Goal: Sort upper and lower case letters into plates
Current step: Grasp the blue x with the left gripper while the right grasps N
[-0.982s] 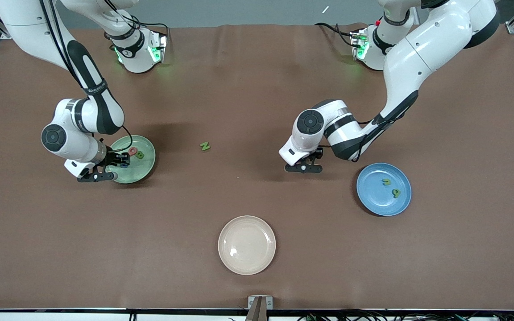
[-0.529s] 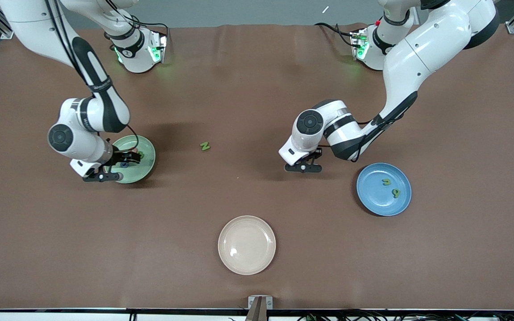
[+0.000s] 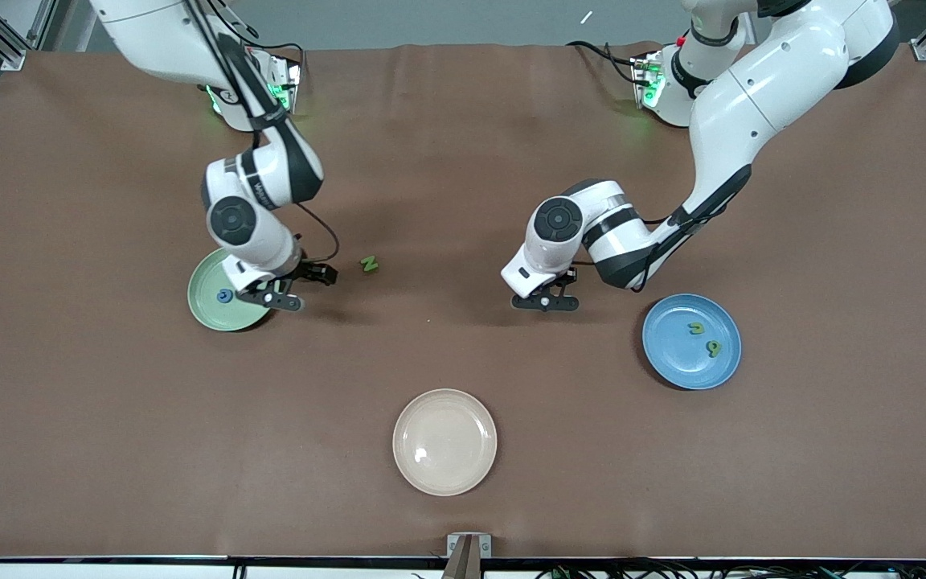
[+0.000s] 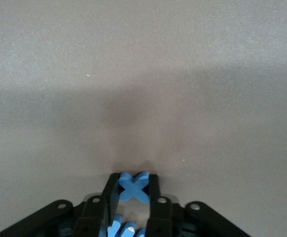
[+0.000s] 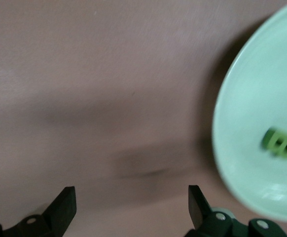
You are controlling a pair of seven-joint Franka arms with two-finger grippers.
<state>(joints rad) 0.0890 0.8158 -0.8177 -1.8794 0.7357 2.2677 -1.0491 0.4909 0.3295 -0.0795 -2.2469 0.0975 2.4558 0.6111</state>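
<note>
My left gripper (image 4: 133, 191) is shut on a blue X-shaped letter (image 4: 133, 185); in the front view this gripper (image 3: 569, 279) is low over the bare table, beside the blue plate (image 3: 676, 362). Two green letters (image 3: 697, 327) lie in that plate. My right gripper (image 3: 320, 273) is open and holds nothing, over the table between the mint green plate (image 3: 210, 315) and a green N (image 3: 369, 264). The right wrist view shows the open right gripper (image 5: 129, 205), the mint plate (image 5: 252, 123) and a green letter (image 5: 280, 142) in it. A dark blue letter (image 3: 224, 297) also lies in the mint plate.
A cream-beige plate (image 3: 444, 474) with nothing in it sits near the table's front edge, midway along it. Both arm bases stand along the table's edge farthest from the front camera.
The right arm swung from over the mint plate toward the green N, and its gripper opened. The left gripper closed on the blue X while its arm stayed in place.
</note>
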